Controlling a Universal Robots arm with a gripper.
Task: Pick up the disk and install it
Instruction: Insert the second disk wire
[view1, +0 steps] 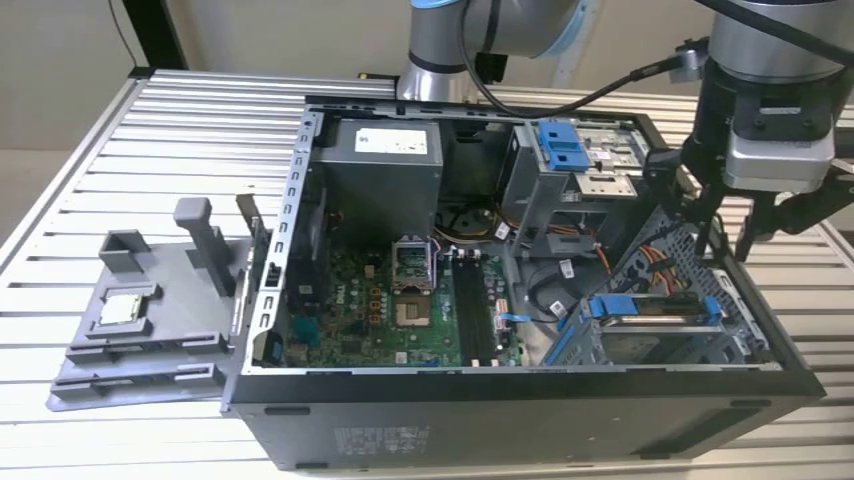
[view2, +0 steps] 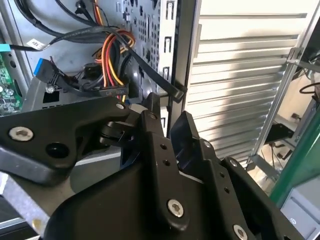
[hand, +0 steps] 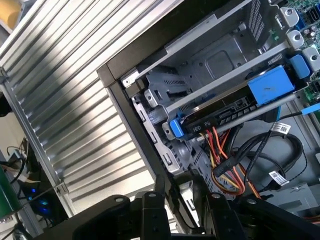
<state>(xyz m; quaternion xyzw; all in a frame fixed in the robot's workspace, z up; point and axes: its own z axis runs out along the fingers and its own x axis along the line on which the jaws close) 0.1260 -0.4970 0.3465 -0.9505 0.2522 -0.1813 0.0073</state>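
Note:
The disk (view1: 651, 308) lies flat in the lower drive cage of the open computer case (view1: 534, 400), towards the exterior view's right; its blue frame shows at both ends. In the first wrist view the disk (hand: 235, 107) sits between the cage's rails with its connector edge facing the cables. My gripper (view1: 727, 245) hangs above the case's wall on the exterior view's right, higher than the disk and apart from it. It is open, with nothing between its black fingers (view2: 152, 112). The gripper (hand: 177, 182) is over the case's edge in both wrist views.
Orange, red and black cables (hand: 225, 160) run close beside the disk's cage. A second blue bracket (view1: 567, 145) sits in the upper bay. A grey fixture (view1: 147, 320) holding a small square chip (view1: 123, 308) stands beside the case on the slatted table (view1: 160, 140).

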